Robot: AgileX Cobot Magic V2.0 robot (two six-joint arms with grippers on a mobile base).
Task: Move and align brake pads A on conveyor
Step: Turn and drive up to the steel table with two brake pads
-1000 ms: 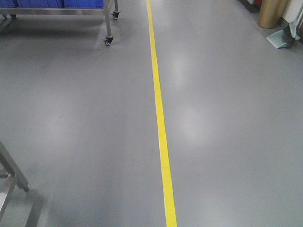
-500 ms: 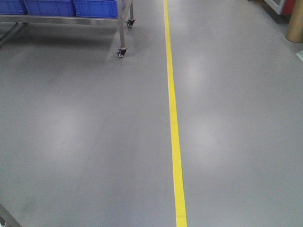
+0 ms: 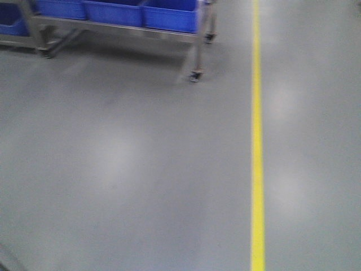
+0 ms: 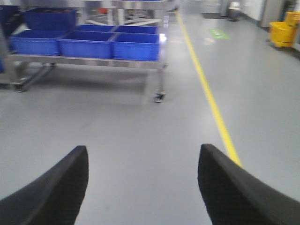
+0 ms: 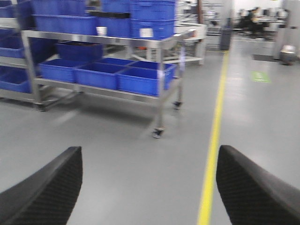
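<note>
Neither the brake pads A nor the conveyor shows in any view; only factory floor lies ahead. In the left wrist view my left gripper (image 4: 143, 161) is open, its two black fingers wide apart with bare grey floor between them. My right gripper (image 5: 147, 164) is open too in the right wrist view, holding nothing, with floor between its fingers and the yellow line just inside the right finger. The front view shows neither arm and is blurred.
A wheeled steel rack (image 3: 194, 51) carrying blue bins (image 3: 169, 17) stands ahead on the left, one caster (image 3: 196, 75) nearest. A yellow floor line (image 3: 257, 141) runs away on the right. A yellow mop bucket (image 4: 283, 33) stands far right.
The front view has swung left: the yellow line has shifted to the right of the frame and the rack with blue bins has come further into view. The steel frame at lower left is almost gone.
</note>
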